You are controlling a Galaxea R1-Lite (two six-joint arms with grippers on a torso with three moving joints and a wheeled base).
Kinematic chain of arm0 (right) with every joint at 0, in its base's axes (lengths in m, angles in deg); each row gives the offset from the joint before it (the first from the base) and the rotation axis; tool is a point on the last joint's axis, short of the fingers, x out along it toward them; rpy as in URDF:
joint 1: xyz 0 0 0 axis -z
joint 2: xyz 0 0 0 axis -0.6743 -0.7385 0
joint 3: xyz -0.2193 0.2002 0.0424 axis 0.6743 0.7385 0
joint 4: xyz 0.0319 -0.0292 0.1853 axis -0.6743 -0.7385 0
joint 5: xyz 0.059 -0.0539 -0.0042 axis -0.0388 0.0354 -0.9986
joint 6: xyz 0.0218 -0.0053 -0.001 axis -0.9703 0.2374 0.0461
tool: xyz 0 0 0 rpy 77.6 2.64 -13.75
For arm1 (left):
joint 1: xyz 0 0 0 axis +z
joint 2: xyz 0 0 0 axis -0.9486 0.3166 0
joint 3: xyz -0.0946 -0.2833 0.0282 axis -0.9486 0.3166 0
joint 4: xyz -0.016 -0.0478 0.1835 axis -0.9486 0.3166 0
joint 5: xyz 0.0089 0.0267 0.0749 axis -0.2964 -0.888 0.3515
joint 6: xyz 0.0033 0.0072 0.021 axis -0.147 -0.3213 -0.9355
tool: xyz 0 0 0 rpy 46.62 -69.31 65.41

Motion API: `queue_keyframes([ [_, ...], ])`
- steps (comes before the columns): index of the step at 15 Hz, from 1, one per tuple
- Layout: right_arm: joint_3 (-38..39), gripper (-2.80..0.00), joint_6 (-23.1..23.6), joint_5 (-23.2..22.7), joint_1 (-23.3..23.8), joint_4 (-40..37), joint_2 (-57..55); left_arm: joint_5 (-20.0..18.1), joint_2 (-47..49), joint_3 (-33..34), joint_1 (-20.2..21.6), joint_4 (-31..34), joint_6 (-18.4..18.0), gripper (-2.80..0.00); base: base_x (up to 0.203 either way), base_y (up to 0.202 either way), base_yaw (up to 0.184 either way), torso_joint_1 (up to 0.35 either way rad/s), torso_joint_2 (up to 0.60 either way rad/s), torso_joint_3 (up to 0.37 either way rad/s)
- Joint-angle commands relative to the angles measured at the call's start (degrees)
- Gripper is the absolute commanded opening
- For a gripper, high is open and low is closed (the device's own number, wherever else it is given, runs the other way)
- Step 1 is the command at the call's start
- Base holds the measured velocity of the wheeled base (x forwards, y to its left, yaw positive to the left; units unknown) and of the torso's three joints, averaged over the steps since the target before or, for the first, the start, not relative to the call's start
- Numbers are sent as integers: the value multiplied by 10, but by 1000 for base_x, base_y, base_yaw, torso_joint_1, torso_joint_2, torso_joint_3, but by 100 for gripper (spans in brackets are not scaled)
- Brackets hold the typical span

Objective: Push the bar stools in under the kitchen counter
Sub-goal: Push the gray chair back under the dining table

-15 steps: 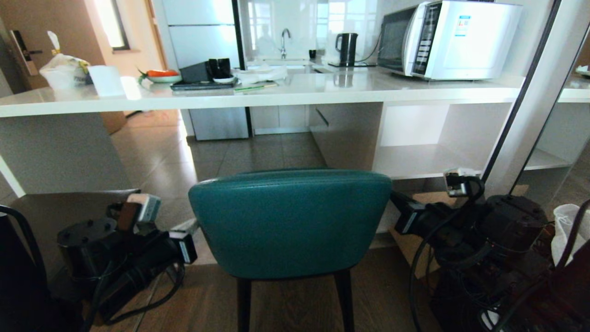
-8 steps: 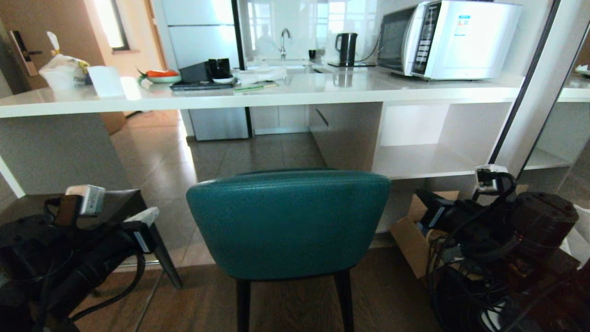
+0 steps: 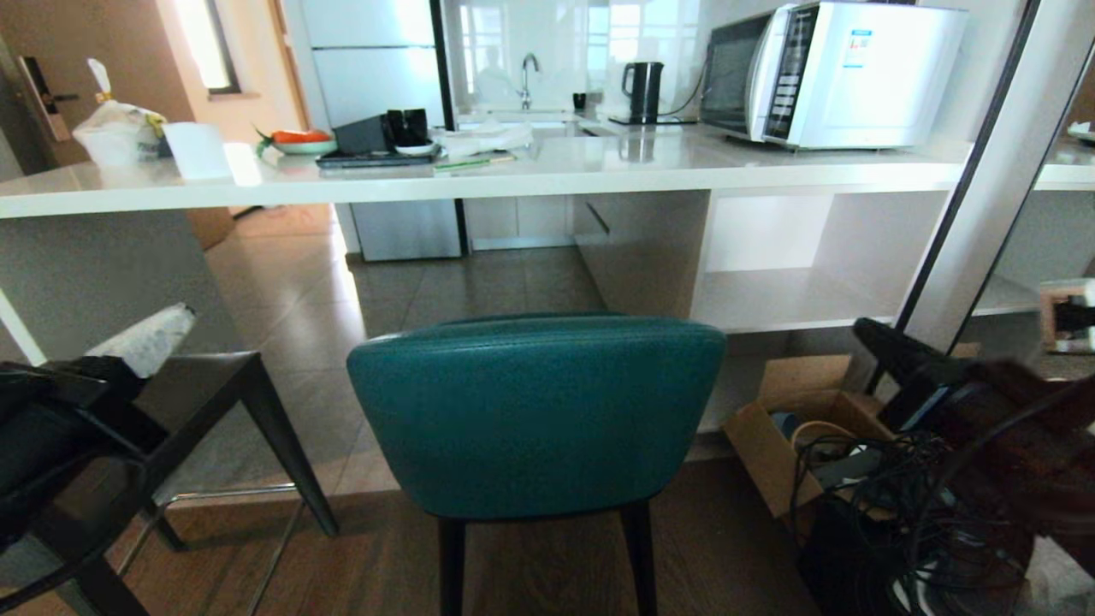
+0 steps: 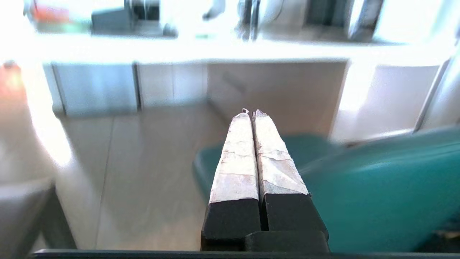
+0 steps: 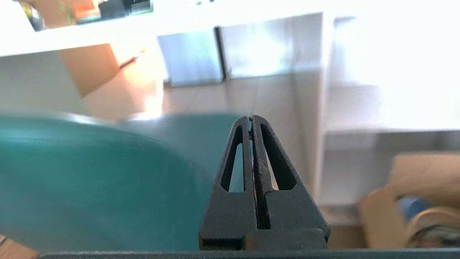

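The teal bar stool (image 3: 536, 411) stands in the middle with its rounded back toward me, just short of the white kitchen counter (image 3: 513, 175). A dark bar stool (image 3: 214, 381) with tapered legs stands at the left, beside the counter's end panel (image 3: 103, 274). My left gripper (image 3: 175, 318), with white-wrapped fingers, is shut and empty above the dark stool, well left of the teal one. In the left wrist view the left gripper (image 4: 251, 112) points past the teal stool (image 4: 377, 201). My right gripper (image 3: 862, 329) is shut and empty, right of the teal back (image 5: 90, 180).
An open cardboard box (image 3: 783, 436) with cables sits on the floor at the right, below the white shelf unit (image 3: 787, 295). A microwave (image 3: 847, 73), a kettle (image 3: 643, 90) and dishes stand on the counter. A mirrored panel edge (image 3: 984, 171) rises at the right.
Both arms have drawn away from the teal stool's sides, the left to the left edge and the right to the right edge. The teal stool has not moved.
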Motion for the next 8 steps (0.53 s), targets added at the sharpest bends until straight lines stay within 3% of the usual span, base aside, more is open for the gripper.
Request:
queue_keyframes([
  [1,0,-280,4,3,1,-65,139,-11,-157,-37,12,129,1,-280,0,0,0,0,0,0],
  [4,-9,-280,18,9,49,-209,289,-45,-321,-127,16,409,2,-280,0,0,0,0,0,0],
  [6,-7,-280,24,8,89,-272,351,-96,-378,-181,0,499,6,-280,0,0,0,0,0,0],
  [8,-9,-280,28,4,107,-301,388,-112,-417,-214,-4,561,8,-280,0,0,0,0,0,0],
])
